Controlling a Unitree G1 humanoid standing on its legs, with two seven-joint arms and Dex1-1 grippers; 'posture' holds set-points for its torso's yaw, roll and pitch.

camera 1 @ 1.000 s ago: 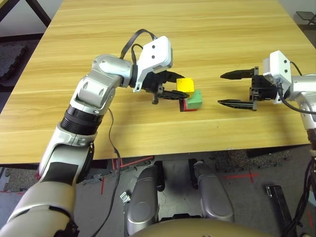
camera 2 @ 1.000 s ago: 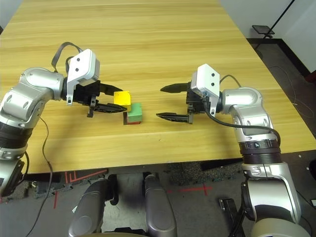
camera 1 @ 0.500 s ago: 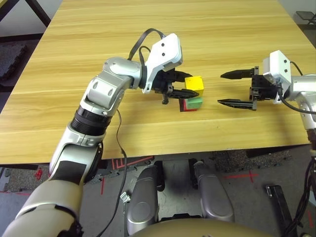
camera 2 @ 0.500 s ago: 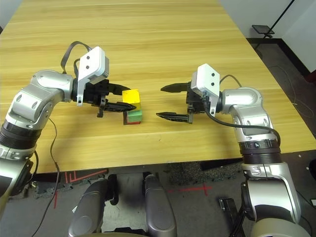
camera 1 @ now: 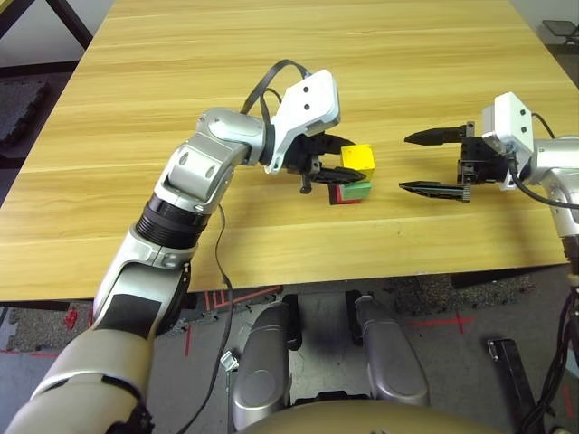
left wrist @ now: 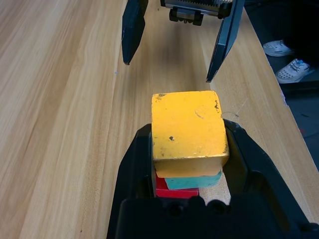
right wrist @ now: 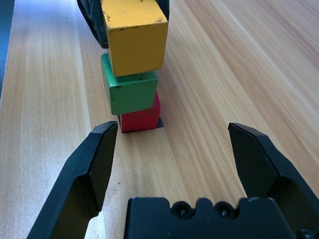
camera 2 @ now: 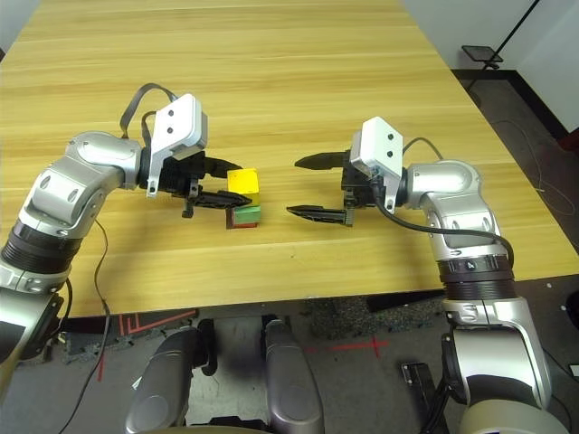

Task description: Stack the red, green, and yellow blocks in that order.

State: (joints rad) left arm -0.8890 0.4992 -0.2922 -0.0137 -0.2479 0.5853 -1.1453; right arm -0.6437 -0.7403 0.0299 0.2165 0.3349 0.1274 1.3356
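The yellow block [right wrist: 135,34] sits level on the upright green [right wrist: 130,91] and red [right wrist: 142,117] stack, gripped between the left gripper [left wrist: 187,149] jaws; the right gripper [right wrist: 174,149] gapes wide nearby.

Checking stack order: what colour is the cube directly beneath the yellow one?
Green matte cube, clearest in the right wrist view.

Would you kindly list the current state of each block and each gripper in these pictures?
red block: on the table, bottom of the stack.
green block: resting on the red block, slightly offset.
yellow block: on top of the green block, gripped.
left gripper: shut on the yellow block.
right gripper: open, empty, apart from the stack.
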